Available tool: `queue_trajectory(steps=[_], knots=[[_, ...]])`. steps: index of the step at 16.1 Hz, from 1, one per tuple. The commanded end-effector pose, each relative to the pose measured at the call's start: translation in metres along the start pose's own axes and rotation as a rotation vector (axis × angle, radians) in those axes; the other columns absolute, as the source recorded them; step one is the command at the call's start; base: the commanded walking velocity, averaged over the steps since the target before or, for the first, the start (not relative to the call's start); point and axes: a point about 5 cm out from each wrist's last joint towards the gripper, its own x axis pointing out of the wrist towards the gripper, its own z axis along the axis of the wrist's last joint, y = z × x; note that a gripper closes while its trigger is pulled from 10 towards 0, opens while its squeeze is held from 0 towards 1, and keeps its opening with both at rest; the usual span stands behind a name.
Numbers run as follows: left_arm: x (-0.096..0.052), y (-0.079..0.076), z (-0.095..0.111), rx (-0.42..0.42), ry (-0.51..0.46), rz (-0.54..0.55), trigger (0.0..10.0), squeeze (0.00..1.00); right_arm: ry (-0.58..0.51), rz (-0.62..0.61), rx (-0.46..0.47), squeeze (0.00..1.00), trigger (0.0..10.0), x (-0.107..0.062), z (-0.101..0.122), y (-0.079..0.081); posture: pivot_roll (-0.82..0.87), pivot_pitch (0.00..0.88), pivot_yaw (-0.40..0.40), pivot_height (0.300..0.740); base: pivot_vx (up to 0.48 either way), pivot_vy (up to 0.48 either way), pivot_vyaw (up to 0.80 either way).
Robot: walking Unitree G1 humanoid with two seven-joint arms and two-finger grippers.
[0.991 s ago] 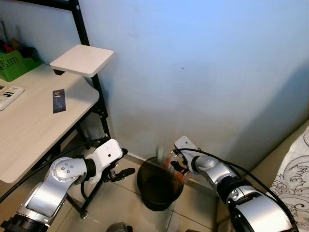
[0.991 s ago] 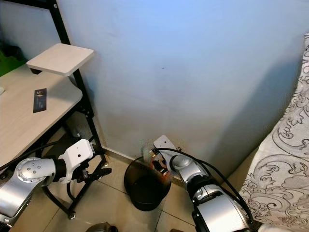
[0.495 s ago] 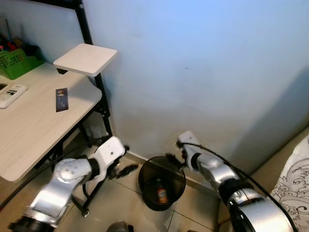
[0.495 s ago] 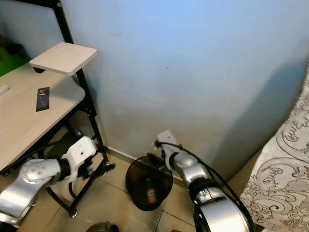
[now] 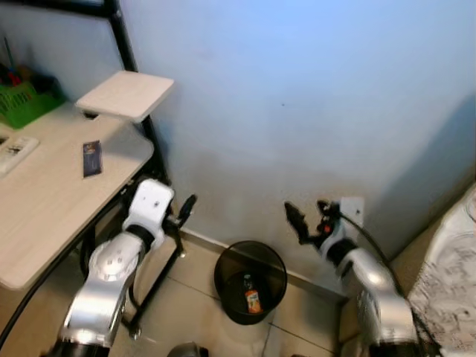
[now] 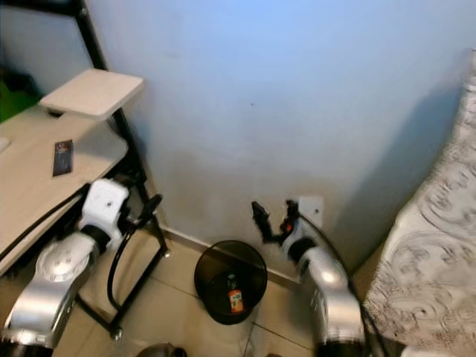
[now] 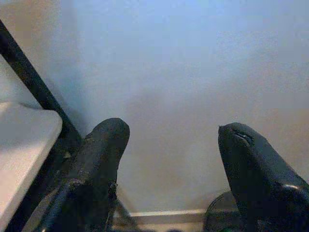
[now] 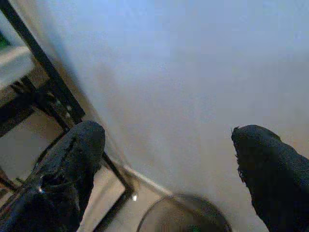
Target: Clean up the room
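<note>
While both arms rise, the head views show a black bin (image 5: 250, 281) on the floor by the wall, an orange bottle (image 5: 253, 301) inside it. Each wrist view shows its gripper, left gripper (image 7: 169, 145) and right gripper (image 8: 169, 154), spread wide and empty.

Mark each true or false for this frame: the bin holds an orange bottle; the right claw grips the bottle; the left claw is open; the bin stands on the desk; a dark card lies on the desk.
1. The bin holds an orange bottle. True.
2. The right claw grips the bottle. False: it is open and empty, raised above the bin.
3. The left claw is open. True.
4. The bin stands on the desk. False: it stands on the floor by the wall.
5. A dark card lies on the desk. True.
</note>
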Motion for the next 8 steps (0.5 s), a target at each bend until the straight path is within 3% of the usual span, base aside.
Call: queue_trajectory(steps=[1,4,7,8], knots=[[-0.003,0.000,0.004,-0.017,0.006,0.011,10.0,0.00,0.008,-0.021,-0.048,1.00,10.0,-0.008,0.003,-0.004,0.01,0.012,0.057,0.740,0.000,0.000,-0.69],[-0.012,-0.012,-0.002,0.006,0.044,-0.124,10.0,0.00,-0.049,0.050,-0.127,1.00,10.0,-0.023,0.006,0.002,0.03,0.000,0.042,0.740,0.000,0.000,-0.72],[-0.013,-0.011,-0.001,0.042,0.044,-0.099,10.0,0.00,-0.063,0.060,-0.067,1.00,10.0,-0.025,0.011,0.004,0.04,0.000,0.037,0.740,0.000,0.000,-0.76],[-0.014,-0.011,0.000,0.040,0.050,-0.092,10.0,0.00,-0.066,0.066,-0.087,1.00,10.0,-0.026,0.013,0.005,0.04,0.000,0.034,0.740,0.000,0.000,-0.63]])
